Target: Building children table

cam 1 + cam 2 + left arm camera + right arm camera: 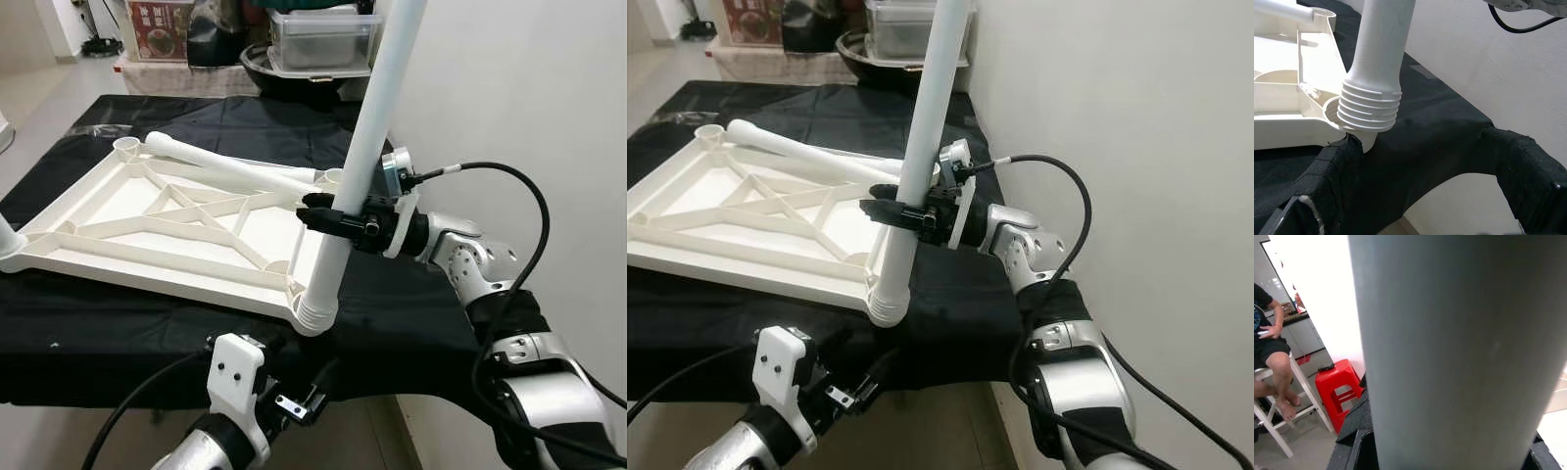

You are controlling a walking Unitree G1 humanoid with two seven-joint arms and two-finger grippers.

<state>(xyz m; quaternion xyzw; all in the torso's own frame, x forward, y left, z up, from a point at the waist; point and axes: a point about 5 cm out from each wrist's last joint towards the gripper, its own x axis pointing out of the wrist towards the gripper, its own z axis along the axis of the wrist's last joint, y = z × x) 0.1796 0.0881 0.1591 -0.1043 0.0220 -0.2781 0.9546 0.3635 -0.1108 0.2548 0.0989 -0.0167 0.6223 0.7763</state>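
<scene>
The right end effector (338,217) is clamped on the white table leg (364,162) at mid-shaft, with its threaded end at the near right corner socket of the upturned tabletop (147,220). It looks like light, stiff, smooth plastic, so a grip lower down would steady it. The left end effector (1425,196) waits released below.

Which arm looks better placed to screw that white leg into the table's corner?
The right. Its claw is shut on the leg, whose threaded end sits at the corner socket. The left claw is held open at the table edge.
</scene>
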